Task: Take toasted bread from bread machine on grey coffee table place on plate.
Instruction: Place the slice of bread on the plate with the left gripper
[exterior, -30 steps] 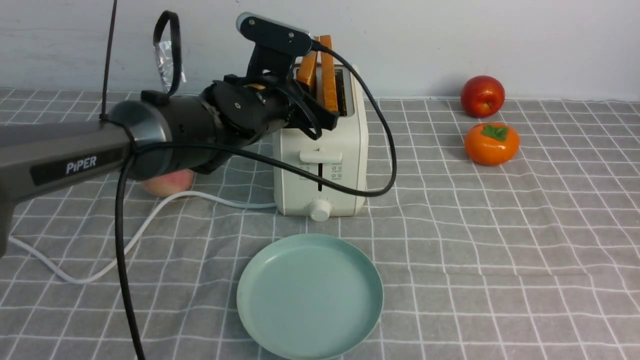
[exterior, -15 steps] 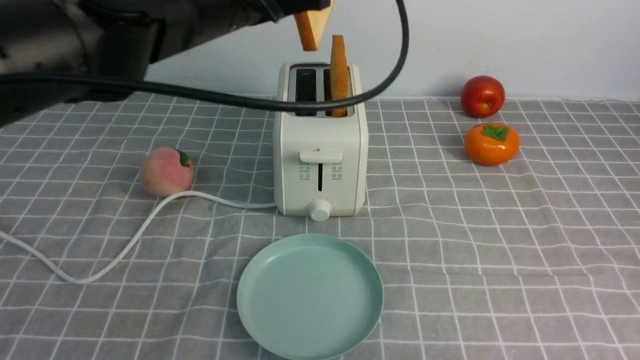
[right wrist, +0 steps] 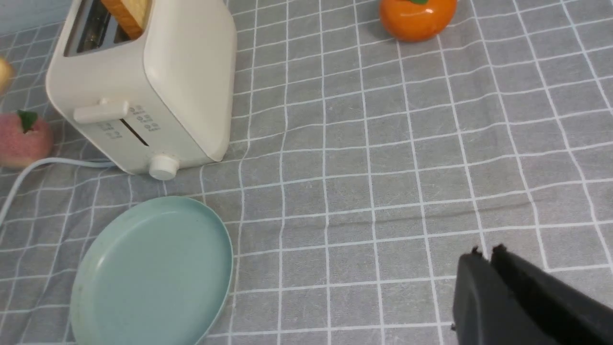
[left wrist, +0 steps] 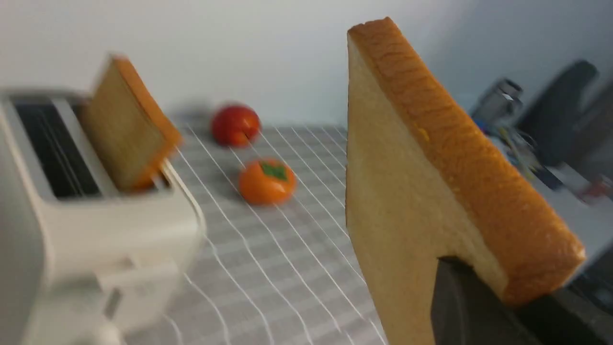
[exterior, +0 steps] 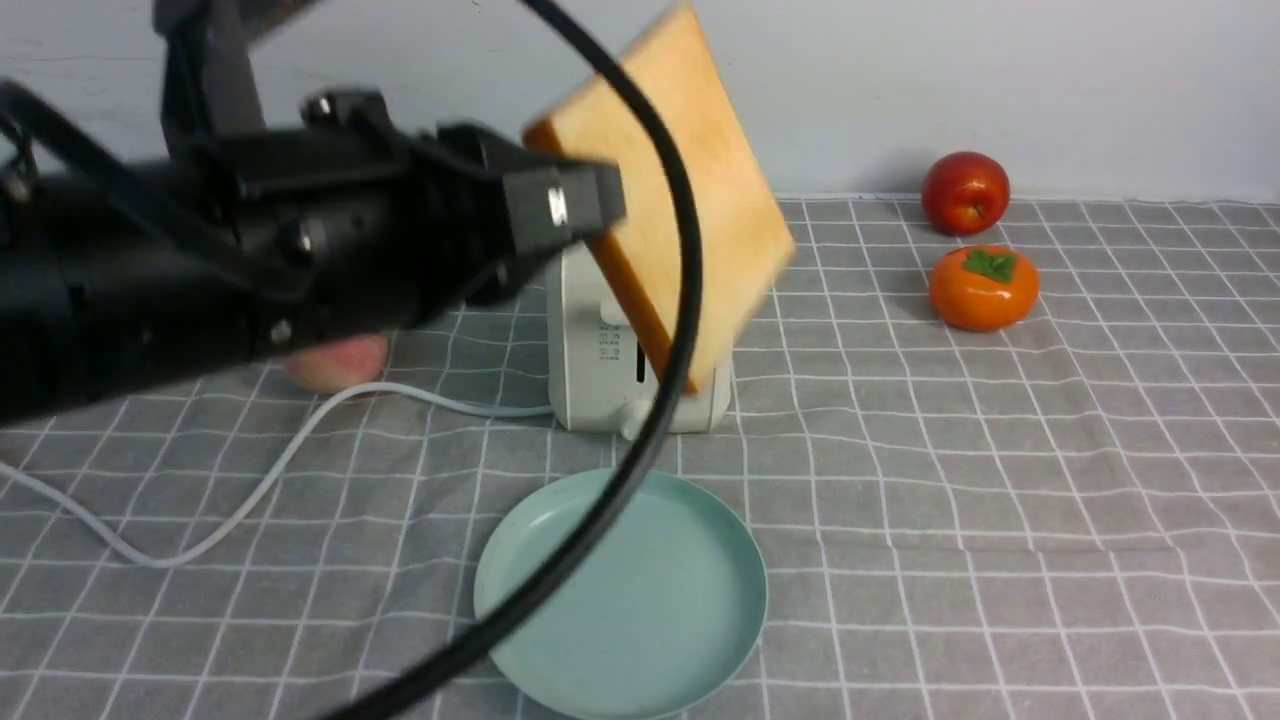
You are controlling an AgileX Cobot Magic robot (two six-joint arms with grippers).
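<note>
Now: L gripper clamped on one edge of a toast slice, near a corner. The slice is in the air, clear of the bread machine, which shows behind and below it in the front view. It hangs tilted, broad face roughly upright, one corner pointing down.

The plate sits on the grey table just in front of the machine, i.e. below the slice and toward my side. Key relation: target is down and back toward me, not sideways.

Judgement: next move = lower and roll the wrist so the broad face goes flat to the plate. Released on edge, it'd probably topple or slide off the rim.

2nd slice stands in the machine's right-hand slot; other slot empty.

R gripper has fingers pressed together, nothing held, high over the table, well right of the plate. L arm is nearer and carries the load.

Motion blur in front and L wrist views, so tilt is approx. only.
</note>
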